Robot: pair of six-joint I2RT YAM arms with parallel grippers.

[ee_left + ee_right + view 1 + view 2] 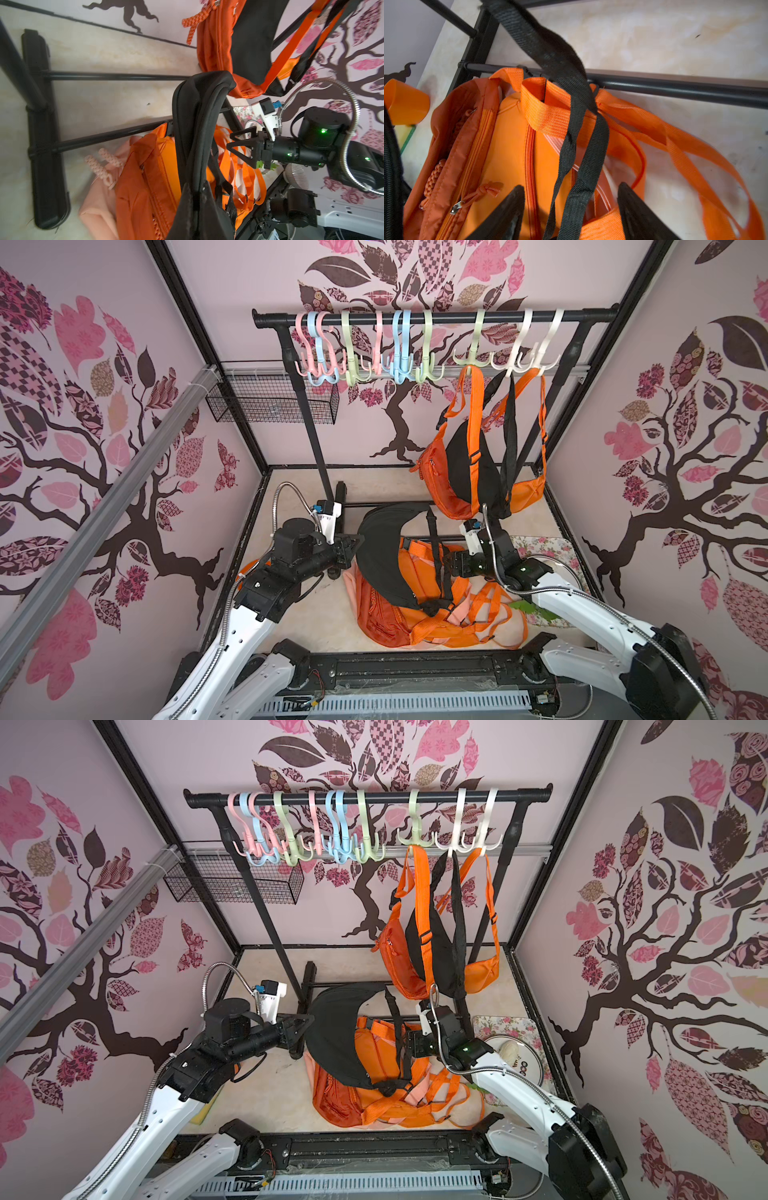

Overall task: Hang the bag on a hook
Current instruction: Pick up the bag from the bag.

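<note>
The left gripper (357,541), jaws pressed together, pinches the edge of the black bag (386,560), which hangs from it over a pile of orange bags (419,626) below the hook rail (449,317), while the right gripper (571,186) has its jaws spread, the bag's black strap (550,54) running unpinched between them.

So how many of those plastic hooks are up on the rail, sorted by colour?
Pink hooks: 3
Blue hooks: 3
Green hooks: 3
White hooks: 2
Total: 11
</note>
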